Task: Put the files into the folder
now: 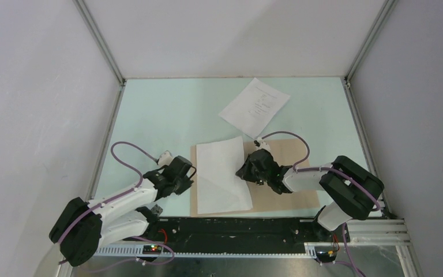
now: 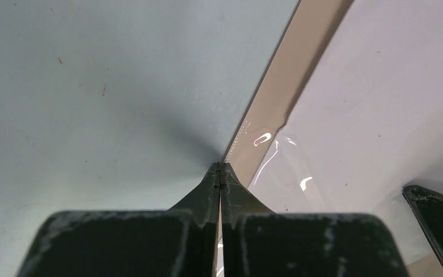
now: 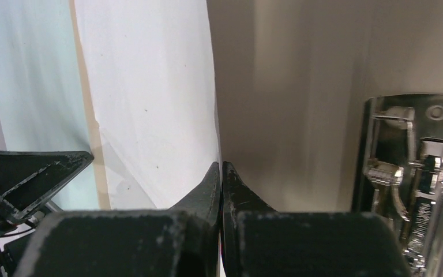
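Note:
The tan folder (image 1: 291,199) lies open near the table's front edge; its metal clip (image 3: 415,184) shows in the right wrist view. The blank sheet (image 1: 222,176) lies over the folder's left half. The printed sheet (image 1: 255,107) lies on the table behind the folder. My left gripper (image 1: 191,173) is shut at the folder's left edge (image 2: 277,86), with a tan sliver between its fingers. My right gripper (image 1: 243,171) is shut on the blank sheet's right edge (image 3: 150,86), which stands slightly off the folder (image 3: 288,86).
The pale green table (image 1: 167,109) is walled by white panels with aluminium posts at the back corners. A black rail (image 1: 236,228) runs along the front edge between the arm bases. The two grippers are about a sheet's width apart.

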You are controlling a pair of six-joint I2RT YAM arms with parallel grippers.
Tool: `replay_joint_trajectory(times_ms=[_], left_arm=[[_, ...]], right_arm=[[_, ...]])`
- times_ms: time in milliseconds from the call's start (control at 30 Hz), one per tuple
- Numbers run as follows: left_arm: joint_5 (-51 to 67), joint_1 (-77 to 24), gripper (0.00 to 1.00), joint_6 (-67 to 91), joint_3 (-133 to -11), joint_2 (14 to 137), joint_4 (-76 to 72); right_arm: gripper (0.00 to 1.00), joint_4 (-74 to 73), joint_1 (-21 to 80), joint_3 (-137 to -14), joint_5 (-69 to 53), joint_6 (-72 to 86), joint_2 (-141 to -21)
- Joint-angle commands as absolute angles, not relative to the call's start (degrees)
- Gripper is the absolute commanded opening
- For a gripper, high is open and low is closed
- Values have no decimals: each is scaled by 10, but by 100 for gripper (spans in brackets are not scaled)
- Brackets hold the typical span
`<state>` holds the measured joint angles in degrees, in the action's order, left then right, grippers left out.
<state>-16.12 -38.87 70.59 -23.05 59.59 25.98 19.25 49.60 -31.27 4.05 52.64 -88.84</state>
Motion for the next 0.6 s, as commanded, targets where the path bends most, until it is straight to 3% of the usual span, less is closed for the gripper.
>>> replay_joint_trajectory(times_ms=[0, 567], left_arm=[[-159, -397, 0, 712, -218, 609, 299], [-158, -402, 0, 715, -223, 619, 297]], right_arm=[[0, 216, 481, -299, 67, 539, -875], [0, 254, 521, -298, 72, 562, -899]])
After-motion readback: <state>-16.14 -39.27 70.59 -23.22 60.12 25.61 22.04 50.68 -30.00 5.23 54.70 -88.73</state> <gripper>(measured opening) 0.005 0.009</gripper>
